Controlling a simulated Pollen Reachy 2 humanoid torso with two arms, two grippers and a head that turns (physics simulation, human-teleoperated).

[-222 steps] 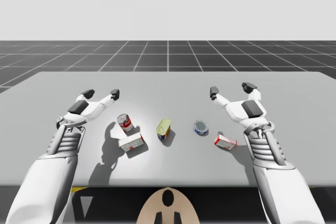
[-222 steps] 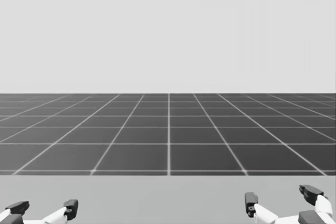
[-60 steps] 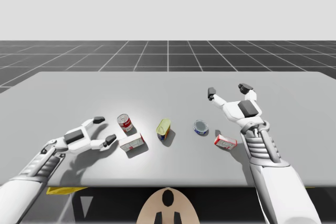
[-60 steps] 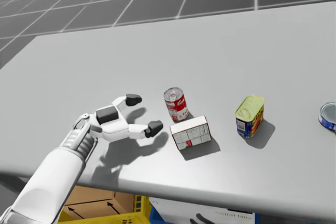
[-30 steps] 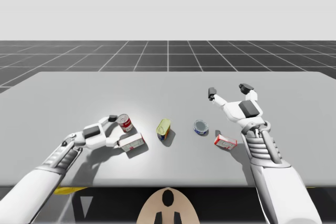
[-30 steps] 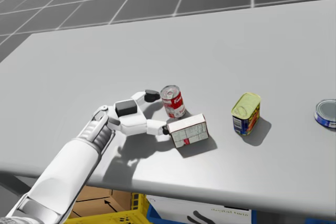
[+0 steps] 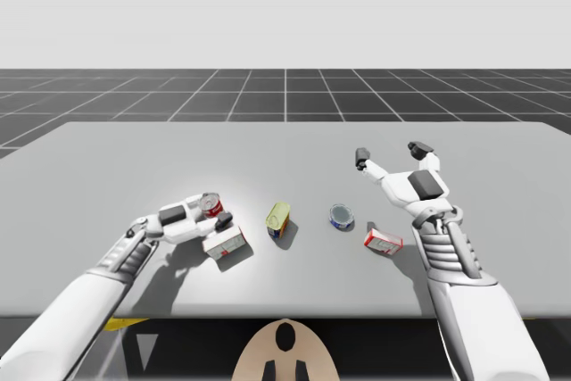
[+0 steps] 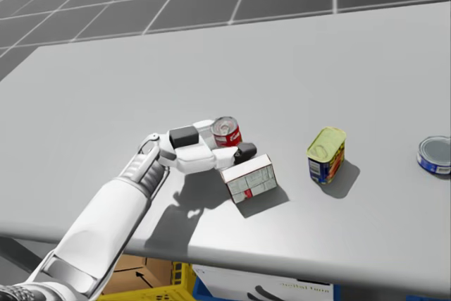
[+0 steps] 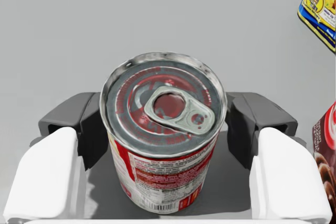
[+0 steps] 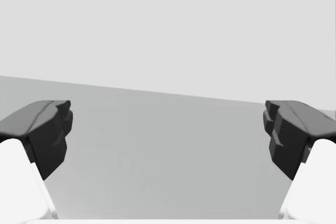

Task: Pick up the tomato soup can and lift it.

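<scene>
My left end effector point(image 9: 167, 129) was around the upright tomato soup can point(image 8: 227, 132), a pad close to each side, just behind the white-and-red box point(image 8: 248, 178) on the worktop point(image 8: 352, 68). My right end effector point(image 7: 390, 153) hovered over its right side, jaws standing wide apart.

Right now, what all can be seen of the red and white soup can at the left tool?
The red and white metal soup can is a cylinder with a silvery ribbed lid and a pull tab, unopened. Its label is red above and white below, with small print. It stands upright on the grey table, inside my left tool, whose dark pads are close to its two sides. A white and red box lies close beside it; whether they touch I cannot tell.
</scene>
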